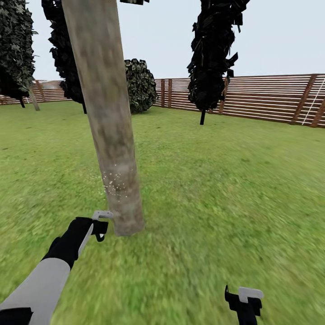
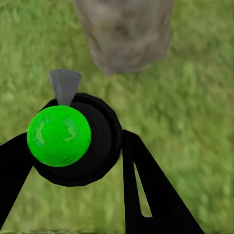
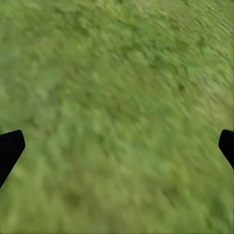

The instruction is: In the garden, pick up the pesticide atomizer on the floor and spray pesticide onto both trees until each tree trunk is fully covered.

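Across the whole head view spreads the lawn [image 1: 216,189], a blurred green floor running back to a reddish-brown slatted fence [image 1: 271,97] under a pale sky. Rising from the grass just ahead of the robot stands the tree trunk [image 1: 108,117], a mottled grey-brown column leaning slightly, with a scatter of pale specks [image 1: 115,183] low on its near face. Behind it stand narrow black cone-shaped trees [image 1: 212,49], a rounded dark green bush [image 1: 140,85] by the fence, and another leafy crown [image 1: 16,49] at the far left edge.

Low at the left, the left arm [image 1: 45,280], white then black, reaches toward the foot of the trunk. Its left end effector [image 1: 101,223] sits just beside the trunk's base. From the left wrist view, the left end effector's black fingers [image 2: 146,190] are closed around the pesticide atomizer [image 2: 80,141], a round dark body with a bright green ball on it and a small grey nozzle pointing at the trunk's base [image 2: 124,34].

At the lower right, the right end effector [image 1: 243,302] hangs over bare grass; its fingertips [image 3: 9,148] stand wide apart, holding nothing.
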